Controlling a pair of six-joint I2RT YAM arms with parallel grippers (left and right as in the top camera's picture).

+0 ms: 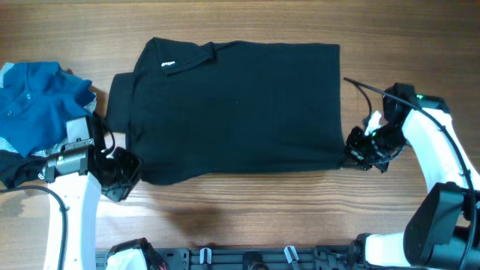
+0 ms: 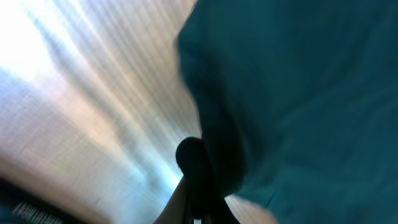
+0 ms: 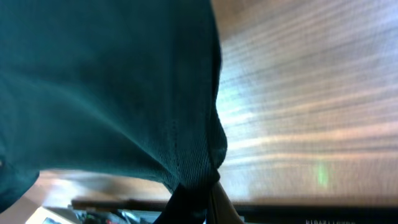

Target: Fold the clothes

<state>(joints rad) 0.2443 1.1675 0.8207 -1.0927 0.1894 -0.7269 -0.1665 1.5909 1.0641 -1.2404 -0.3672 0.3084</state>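
Note:
A large black collared shirt [image 1: 240, 105] lies spread on the wooden table, its collar and a small white logo at the upper left. My left gripper [image 1: 122, 174] is shut on the shirt's front left corner; the left wrist view shows the dark cloth [image 2: 298, 93] pinched between the fingers [image 2: 198, 186]. My right gripper [image 1: 355, 152] is shut on the front right corner; the right wrist view shows the cloth [image 3: 106, 81] bunched into the fingers [image 3: 199, 193]. A blue polo [image 1: 37, 94] lies crumpled at the far left.
A dark piece of cloth [image 1: 15, 166] lies under the blue polo at the left edge. A black rail [image 1: 247, 259] with clips runs along the table's front edge. Bare wood [image 1: 262, 206] shows in front of the shirt.

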